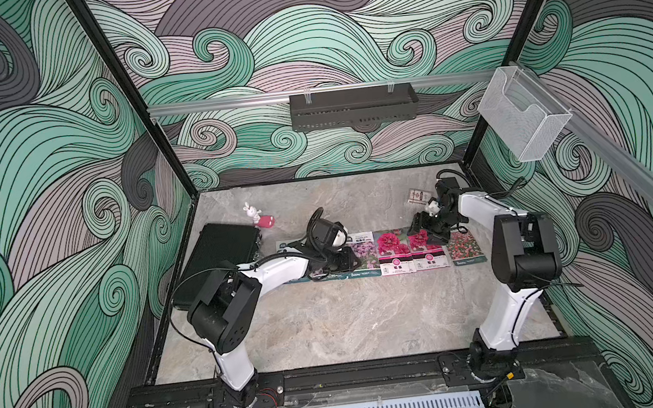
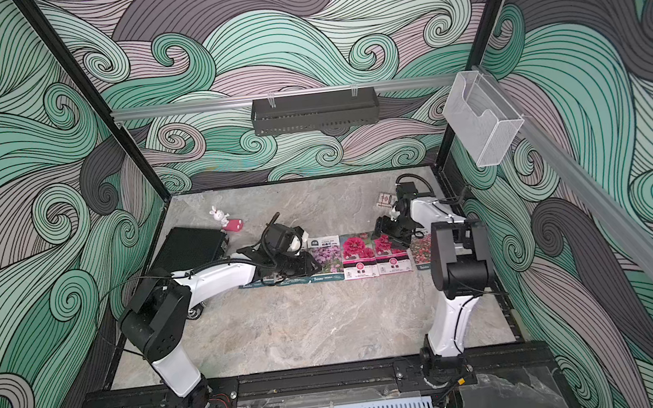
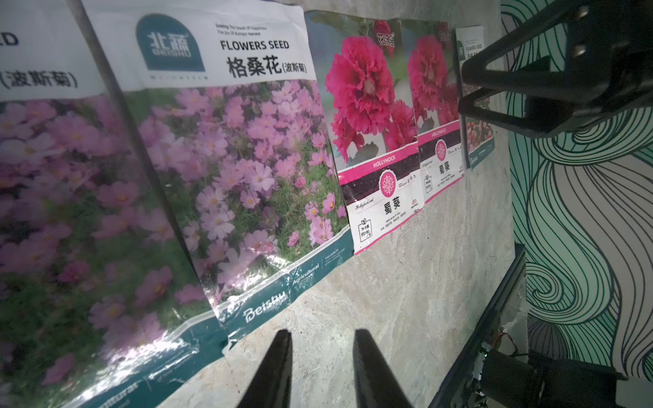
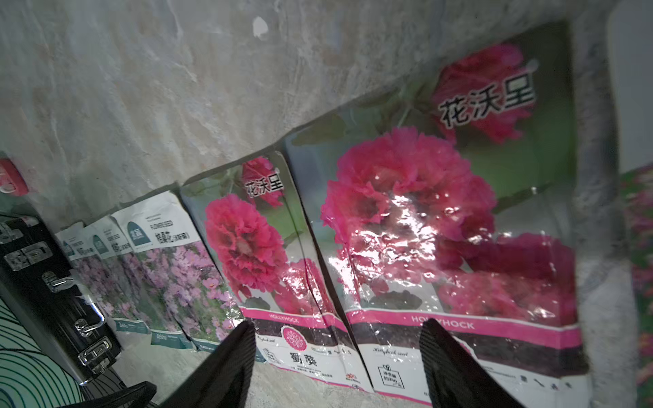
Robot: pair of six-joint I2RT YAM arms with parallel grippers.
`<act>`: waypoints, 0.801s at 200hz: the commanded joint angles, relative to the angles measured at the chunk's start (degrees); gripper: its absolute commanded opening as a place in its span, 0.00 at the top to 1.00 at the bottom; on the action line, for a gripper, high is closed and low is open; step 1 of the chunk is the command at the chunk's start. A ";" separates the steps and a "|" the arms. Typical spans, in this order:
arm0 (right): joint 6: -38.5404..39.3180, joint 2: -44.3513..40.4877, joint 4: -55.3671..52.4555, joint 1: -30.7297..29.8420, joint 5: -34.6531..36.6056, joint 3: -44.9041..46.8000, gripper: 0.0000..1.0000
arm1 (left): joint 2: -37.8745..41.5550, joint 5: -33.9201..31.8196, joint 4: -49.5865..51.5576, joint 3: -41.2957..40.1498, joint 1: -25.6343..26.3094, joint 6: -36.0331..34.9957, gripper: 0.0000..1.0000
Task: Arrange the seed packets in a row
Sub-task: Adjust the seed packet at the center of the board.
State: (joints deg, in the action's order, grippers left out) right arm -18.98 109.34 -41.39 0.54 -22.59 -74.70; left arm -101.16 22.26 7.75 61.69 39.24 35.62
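Observation:
The seed packets lie flat, side by side, in a line across the middle of the table. From the left come purple-pink ones (image 3: 229, 159), partly under my left arm in both top views. Two magenta ones (image 1: 393, 250) (image 4: 424, 212) follow, then a red-pink mix (image 1: 463, 248). My left gripper (image 3: 322, 333) hangs low by the front edge of a purple packet (image 1: 363, 251); its jaws are a little apart over bare table with nothing between them. My right gripper (image 4: 338, 325) stands open just above the two magenta packets, holding nothing.
A black ribbed slab (image 1: 217, 251) lies at the left edge. A white rabbit figure (image 1: 251, 212) and a red piece (image 1: 266, 221) sit behind the row. A small patterned box (image 1: 418, 196) is at the back right. Bare marble table (image 1: 351, 323) lies in front.

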 commanded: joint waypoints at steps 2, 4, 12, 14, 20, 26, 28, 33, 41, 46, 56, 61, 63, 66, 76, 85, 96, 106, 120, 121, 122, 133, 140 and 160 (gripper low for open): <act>-0.70 2.07 1.48 -0.87 -0.45 0.90 0.25 | 0.48 -0.90 0.84 1.24 0.66 -0.01 0.69; -0.70 2.14 1.53 -0.93 -0.37 0.88 0.25 | 0.54 -0.90 0.79 1.26 0.66 -0.02 0.69; -0.55 2.52 1.49 -1.06 0.12 1.00 0.25 | 0.55 -1.00 0.93 1.24 0.69 -0.03 0.69; -0.53 2.60 1.48 -1.06 0.23 1.03 0.25 | 0.53 -1.04 1.01 1.24 0.67 -0.09 0.69; -0.44 2.72 1.56 -1.10 0.65 1.03 0.25 | 0.62 -1.14 0.98 1.24 0.74 -0.11 0.69; -0.35 2.81 1.55 -1.09 0.98 1.11 0.25 | 0.67 -1.18 0.95 1.24 0.71 -0.19 0.69; -0.29 2.87 1.54 -1.11 1.08 1.13 0.25 | 0.63 -1.17 1.02 1.24 0.72 -0.19 0.69; -0.19 2.94 1.49 -1.11 1.41 1.19 0.25 | 0.62 -1.18 0.96 1.29 0.70 -0.24 0.69; -0.06 3.03 1.50 -1.06 1.58 1.22 0.25 | 0.59 -1.17 0.96 1.24 0.69 -0.15 0.69; 0.04 3.07 1.56 -1.06 1.73 1.30 0.25 | 0.61 -1.13 0.93 1.24 0.78 -0.11 0.69; 0.13 3.20 1.54 -1.06 1.81 1.37 0.25 | 0.53 -1.12 0.91 1.24 0.83 -0.11 0.69; 0.17 3.16 1.47 -1.06 2.04 1.31 0.25 | 0.36 -1.08 0.95 1.24 0.83 -0.11 0.69; 0.17 3.16 1.46 -1.06 2.14 1.35 0.25 | 0.36 -1.08 1.00 1.26 0.83 -0.11 0.69; 0.25 3.09 1.43 -0.99 2.30 1.43 0.25 | 0.44 -1.10 0.90 1.24 0.84 -0.11 0.69; 0.35 2.99 1.35 -0.88 2.55 1.45 0.25 | 0.44 -1.08 0.86 1.16 0.83 -0.06 0.69; 0.35 2.86 1.31 -0.66 2.47 1.42 0.25 | 0.50 -1.08 0.78 1.15 0.83 -0.10 0.69; 0.44 2.64 1.26 -0.54 2.59 1.48 0.25 | 0.48 -1.08 0.81 1.15 0.79 -0.11 0.69; 0.54 2.50 1.22 -0.54 2.55 1.42 0.25 | 0.35 -0.99 0.74 1.15 0.83 -0.04 0.69; 0.70 2.33 0.90 -0.34 2.84 1.27 0.25 | 0.28 -0.99 0.71 1.15 0.83 -0.02 0.69; 0.70 2.30 0.88 -0.31 2.87 1.24 0.25 | 0.27 -1.04 0.74 1.15 0.83 -0.02 0.69; 0.70 2.29 0.83 -0.29 2.80 1.23 0.25 | 0.31 -1.01 0.72 1.15 0.83 -0.02 0.69; 0.70 2.12 0.88 -0.23 2.59 1.21 0.25 | 0.37 -0.97 0.74 1.15 0.83 -0.02 0.69; 0.70 2.12 0.86 -0.19 2.66 1.14 0.25 | 0.36 -0.99 0.71 1.15 0.83 -0.02 0.69; 0.79 2.11 0.67 0.01 2.78 1.00 0.25 | 0.36 -1.05 0.82 1.18 0.86 -0.10 0.69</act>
State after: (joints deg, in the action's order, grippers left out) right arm -18.63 111.59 -39.83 0.03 -21.61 -73.89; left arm -101.16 21.87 7.88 61.69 39.79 35.59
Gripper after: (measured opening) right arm 0.750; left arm 0.312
